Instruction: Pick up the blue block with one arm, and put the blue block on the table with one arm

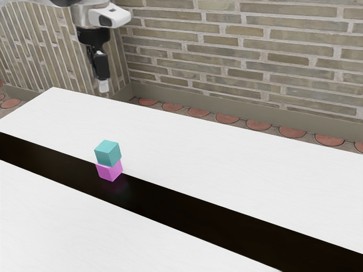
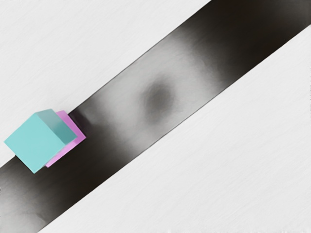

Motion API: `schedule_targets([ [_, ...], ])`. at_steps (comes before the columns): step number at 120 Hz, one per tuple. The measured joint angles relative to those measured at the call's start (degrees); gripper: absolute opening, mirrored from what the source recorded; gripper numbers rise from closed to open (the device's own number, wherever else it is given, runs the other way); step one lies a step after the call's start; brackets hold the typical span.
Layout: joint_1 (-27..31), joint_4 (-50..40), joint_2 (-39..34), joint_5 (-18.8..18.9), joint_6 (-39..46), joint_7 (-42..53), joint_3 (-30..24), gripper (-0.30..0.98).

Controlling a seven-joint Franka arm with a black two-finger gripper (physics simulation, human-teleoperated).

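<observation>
In exterior view I see gripper [image 1: 104, 86] at 12 o'clock from blue block [image 1: 108, 153], well apart; can't tell whether it's open or closed; blue block rests atop 1 pink block [image 1: 109, 170]; pink block sits at edge of dark strip [image 1: 187, 209]; strip crosses white table [image 1: 227, 164] from 10 o'clock to 4 o'clock.

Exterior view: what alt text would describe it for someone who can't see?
A blue-green block sits on a pink block on a white table with a black stripe. A robot arm holds its end effector apart from them; behind are brick walls.
</observation>
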Motion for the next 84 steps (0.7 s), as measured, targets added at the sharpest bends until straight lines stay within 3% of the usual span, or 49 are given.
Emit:
schedule_targets([
  [16, 0.5, 0.0, -0.3, -0.3, -0.3, 3.1, -0.1, 0.69],
  [26, 2.6, 2.6, -11.3, -1.3, -2.4, 0.9, -1.4, 0.68],
  [37, 0.6, -0.3, -15.1, -0.5, -4.7, -6.4, -5.7, 0.68],
  [49, 1.5, -18.3, -19.4, -0.8, -0.6, -16.3, -7.1, 0.68],
  [57, 6.9, -38.0, -25.3, -3.8, 8.0, -22.1, -7.7, 0.68],
  [63, 8.6, -47.6, -27.9, -5.7, 13.8, -26.0, -8.0, 0.68],
  [74, 9.8, -54.0, -30.3, -7.3, 20.3, -30.5, -7.9, 0.69],
  [84, 10.0, -54.8, -30.0, -8.0, 24.5, -33.1, -4.1, 0.69],
])
